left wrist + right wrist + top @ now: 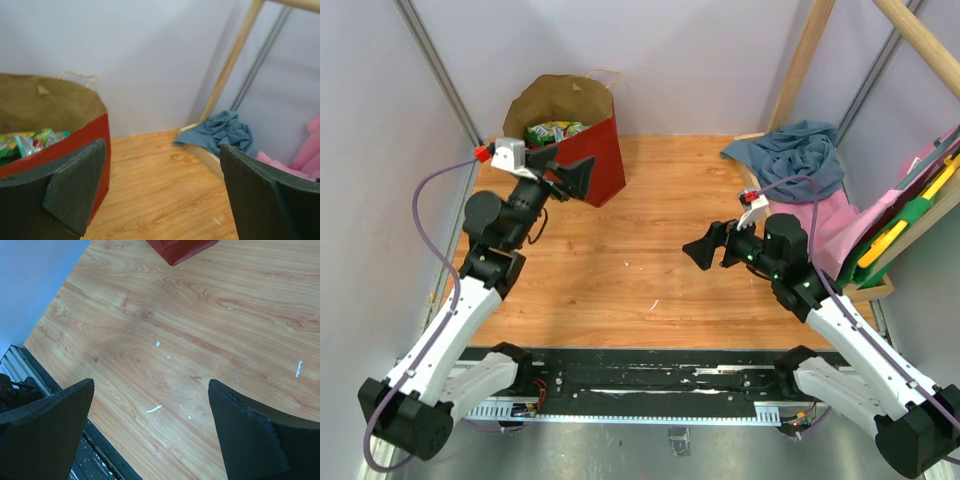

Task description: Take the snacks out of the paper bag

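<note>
At the far left corner of the tabletop [640, 250] the paper bag [608, 160] stands upright with its mouth open. It is red outside and brown kraft inside, and a thin beige loop handle [77, 77] rises from its back rim. The snacks [555, 130] lie inside the bag. Only the top of the heap shows: glossy green and yellow packets, with a little teal and red among them in the left wrist view. How many there are cannot be told.

The left pincer [575, 175] hovers at the bag's front wall, near its right corner and just below the rim. Its fingers [75, 190] are spread wide with nothing between them. From above the dark fingers overlap the red wall, and whether they touch it cannot be told.

The right pincer [705, 248] hangs over the right-hand middle of the tabletop, well apart from the bag, pointing toward the left. It too is spread wide and holds nothing. Its wrist view shows bare wood grain below, marked with a few white flecks [154, 409], and a red corner of the bag at the top edge.

A crumpled blue cloth [790, 155] lies at the far right corner. A pink cloth [830, 220] lies just beside it on the nearer side, next to green and yellow boards [910, 210] that lean at the right edge. A pale wooden frame [810, 60] rises behind the blue cloth.
</note>
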